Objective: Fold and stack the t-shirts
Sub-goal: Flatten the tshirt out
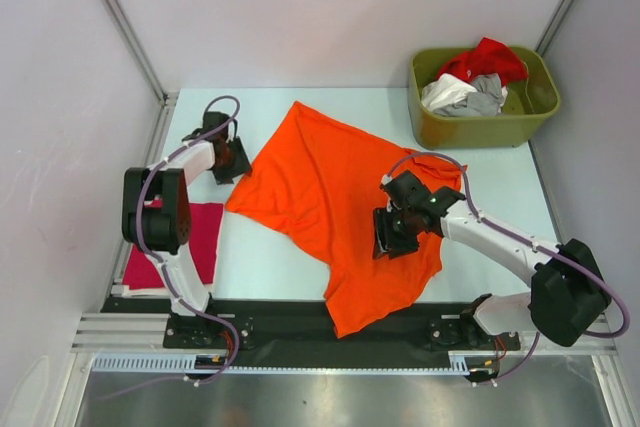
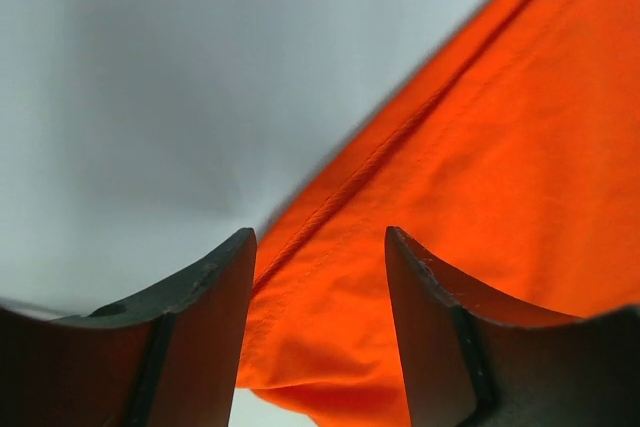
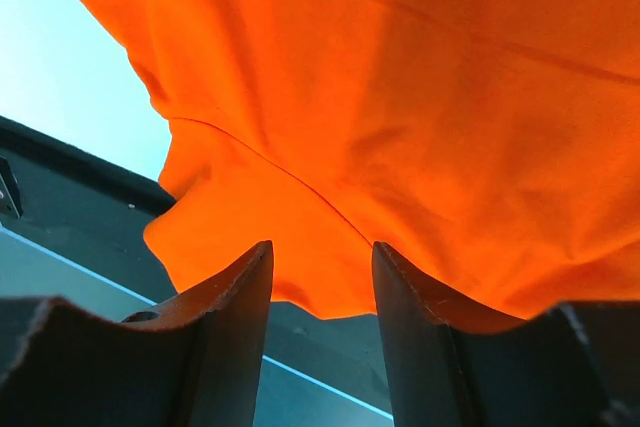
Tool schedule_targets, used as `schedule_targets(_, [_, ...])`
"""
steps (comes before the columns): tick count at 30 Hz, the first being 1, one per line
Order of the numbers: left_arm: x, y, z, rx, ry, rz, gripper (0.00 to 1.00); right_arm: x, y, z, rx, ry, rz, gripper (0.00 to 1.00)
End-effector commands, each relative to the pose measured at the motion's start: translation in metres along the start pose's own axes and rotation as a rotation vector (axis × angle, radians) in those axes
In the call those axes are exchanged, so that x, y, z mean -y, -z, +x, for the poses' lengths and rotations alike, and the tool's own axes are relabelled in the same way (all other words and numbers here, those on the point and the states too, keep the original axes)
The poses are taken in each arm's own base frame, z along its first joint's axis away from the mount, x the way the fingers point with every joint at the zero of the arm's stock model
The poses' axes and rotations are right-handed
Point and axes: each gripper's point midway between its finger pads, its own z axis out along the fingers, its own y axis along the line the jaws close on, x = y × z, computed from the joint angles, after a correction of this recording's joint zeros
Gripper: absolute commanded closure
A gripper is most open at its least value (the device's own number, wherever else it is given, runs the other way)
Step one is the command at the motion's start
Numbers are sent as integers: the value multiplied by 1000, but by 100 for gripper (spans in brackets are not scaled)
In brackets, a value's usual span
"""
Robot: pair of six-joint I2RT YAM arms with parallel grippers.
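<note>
Over the orange t-shirt (image 1: 320,177), left gripper (image 2: 320,237) and right gripper (image 3: 322,247) stand released, tips hidden from above

The orange t-shirt (image 1: 330,187) is soft matt cloth with a stitched, corded hem. The magenta t-shirt (image 1: 205,237) is matt cloth too. The olive bin (image 1: 470,132) is smooth plastic with a faint sheen. The table (image 1: 270,267) is pale, smooth and matt. The left pincer (image 2: 318,237) has dull, dark, slightly grainy fingers (image 2: 200,327).
</note>
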Motion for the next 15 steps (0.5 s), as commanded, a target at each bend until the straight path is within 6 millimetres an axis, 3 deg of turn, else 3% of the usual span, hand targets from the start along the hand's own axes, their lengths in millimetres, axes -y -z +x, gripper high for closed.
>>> schedule_targets(1, [-12,6,0,-17,-35,-65,39,-4,8,-6,39,29,-21,51])
schedule_targets(7, [-18,-14,7,-99,-77,-94,36,0,2,-1,11,41,-10,52])
schedule_targets(9, [-17,-21,8,-113,-92,-86,40,0,1,-2,10,45,-6,52])
schedule_targets(10, [-16,-23,9,-119,-96,-80,43,1,0,-3,9,44,-1,52])
schedule_targets(15, [-23,-32,9,-136,-86,-87,84,-1,-6,-8,5,42,0,53])
